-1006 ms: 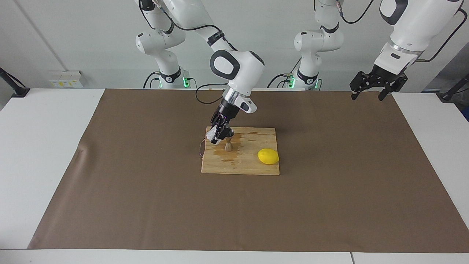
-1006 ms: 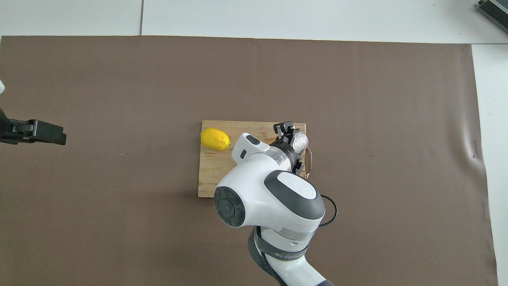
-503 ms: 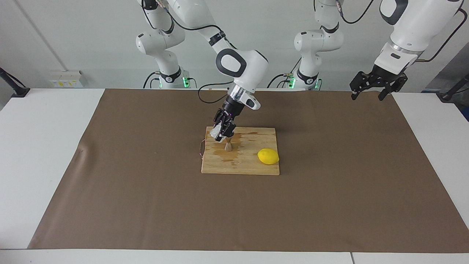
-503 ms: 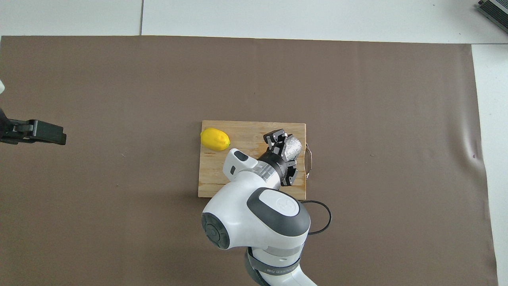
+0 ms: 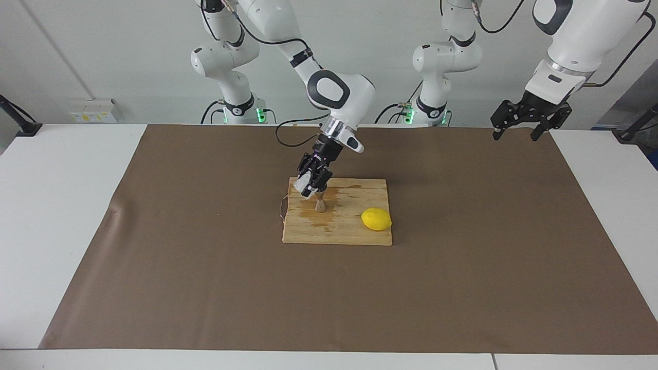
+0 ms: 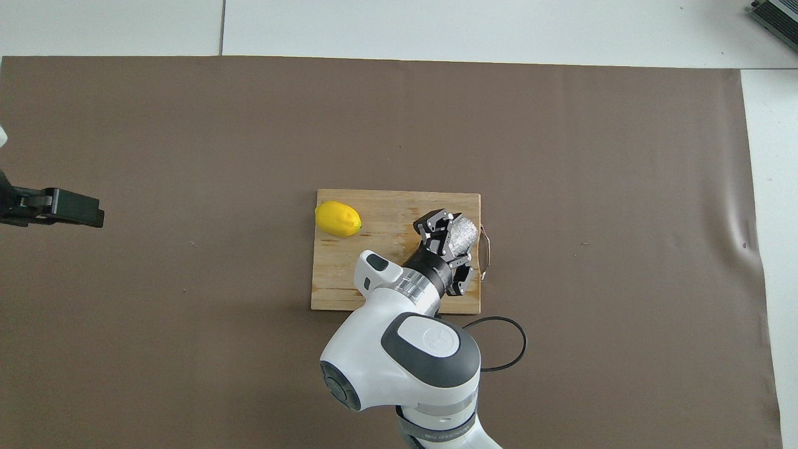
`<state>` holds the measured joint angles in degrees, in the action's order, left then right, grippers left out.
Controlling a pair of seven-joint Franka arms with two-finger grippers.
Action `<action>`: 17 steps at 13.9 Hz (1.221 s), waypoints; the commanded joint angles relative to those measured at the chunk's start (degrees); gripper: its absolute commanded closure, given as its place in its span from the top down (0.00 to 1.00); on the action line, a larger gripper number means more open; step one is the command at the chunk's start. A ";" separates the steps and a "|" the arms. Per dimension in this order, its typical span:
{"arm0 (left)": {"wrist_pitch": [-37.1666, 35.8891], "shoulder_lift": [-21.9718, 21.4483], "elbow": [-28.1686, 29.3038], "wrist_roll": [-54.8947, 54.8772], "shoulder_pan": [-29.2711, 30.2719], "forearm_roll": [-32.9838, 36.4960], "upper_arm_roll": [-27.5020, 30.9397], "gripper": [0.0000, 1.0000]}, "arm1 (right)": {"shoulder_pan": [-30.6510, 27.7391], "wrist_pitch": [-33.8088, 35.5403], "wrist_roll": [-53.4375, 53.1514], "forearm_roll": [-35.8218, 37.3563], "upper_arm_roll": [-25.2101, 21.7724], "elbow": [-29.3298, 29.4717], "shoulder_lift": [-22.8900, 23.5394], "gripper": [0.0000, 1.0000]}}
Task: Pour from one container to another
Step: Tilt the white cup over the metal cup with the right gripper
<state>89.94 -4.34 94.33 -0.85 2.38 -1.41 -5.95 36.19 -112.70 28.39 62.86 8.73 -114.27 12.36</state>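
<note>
There is one wooden board [image 5: 349,216] in the middle of one brown mat [image 5: 205,257]. On the board stand one metal jigger [image 5: 320,205] and one lemon [image 5: 376,219]; the lemon lies toward the left arm's end of the board. There is one glass cup [image 5: 303,182], and the right gripper [image 5: 312,184] is closed on it and holds it tilted just above the jigger, over the board's end toward the right arm. A wet stain spreads on the board around the jigger. The left gripper [image 5: 519,123] waits with its fingers wide apart and empty, over the mat's edge at its own end of the table. No writing or label can be read on these things.
</note>
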 commanded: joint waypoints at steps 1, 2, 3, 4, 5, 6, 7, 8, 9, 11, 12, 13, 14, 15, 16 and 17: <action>0.06 -1.46 1.56 0.59 0.34 -0.52 -0.03 1.00 | 1.33 1.33 -1.50 1.91 0.06 -2.36 -1.55 0.18; 0.06 -1.55 1.56 0.59 0.34 -0.52 -0.03 1.00 | 2.03 1.95 -1.50 2.35 0.06 -2.45 -1.63 0.18; 0.06 -1.55 1.56 0.59 0.34 -0.52 -0.03 1.00 | 2.13 1.96 -2.11 2.53 0.06 -2.62 -1.98 0.18; 0.06 -1.46 1.56 0.59 0.34 -0.52 -0.03 1.00 | 2.13 2.05 -2.38 2.53 0.06 -2.80 -2.07 0.18; 0.06 -1.46 1.56 0.59 0.34 -0.52 -0.03 1.00 | 2.22 2.05 -2.38 2.61 0.06 -2.97 -2.07 0.18; 0.06 -1.46 1.56 0.59 0.26 -0.52 -0.03 1.00 | 2.13 2.05 -2.38 2.96 0.06 -3.06 -2.07 0.18; 0.06 -1.55 1.56 0.59 0.34 -0.52 -0.03 1.00 | 2.22 2.05 -2.47 3.58 0.06 -3.06 -2.07 0.18; 0.06 -1.46 1.65 0.59 0.34 -0.52 -0.03 1.00 | 2.13 1.87 -2.81 3.76 0.06 -3.06 -2.07 0.18; 0.06 -1.46 1.56 0.59 0.34 -0.52 -0.03 1.00 | 2.13 1.70 -3.43 3.93 0.06 -3.24 -2.07 0.18; 0.06 -1.46 1.56 0.59 0.34 -0.52 -0.03 1.00 | 1.95 1.26 -3.87 4.63 0.06 -3.68 -2.07 0.18; 0.06 -1.46 1.56 0.59 0.34 -0.52 -0.03 1.00 | 1.95 1.17 -3.96 4.81 0.06 -3.68 -2.07 0.18; 0.06 -1.46 1.56 0.59 0.34 -0.52 -0.03 1.00 | 1.87 1.17 -4.48 5.25 0.06 -3.68 -1.99 0.18; 0.06 -1.46 1.56 0.59 0.34 -0.52 -0.03 1.00 | 1.69 1.08 -5.10 5.86 0.06 -3.68 -1.90 0.18; 0.06 -1.46 1.56 0.59 0.34 -0.52 -0.03 1.00 | 1.69 1.08 -5.89 6.39 0.06 -4.03 -1.81 0.18; 0.06 -1.46 1.56 0.59 0.34 -0.52 -0.03 1.00 | 1.69 1.08 -6.94 7.09 0.06 -4.38 -1.72 0.18; 0.06 -1.55 1.56 0.59 0.26 -0.52 -0.03 1.00 | 1.69 0.99 -7.64 7.62 0.06 -4.64 -1.72 0.18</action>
<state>89.94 -4.34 94.33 -0.85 2.38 -1.41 -5.95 38.46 -110.70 23.31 68.02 8.61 -116.90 11.62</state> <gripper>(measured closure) 0.000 0.476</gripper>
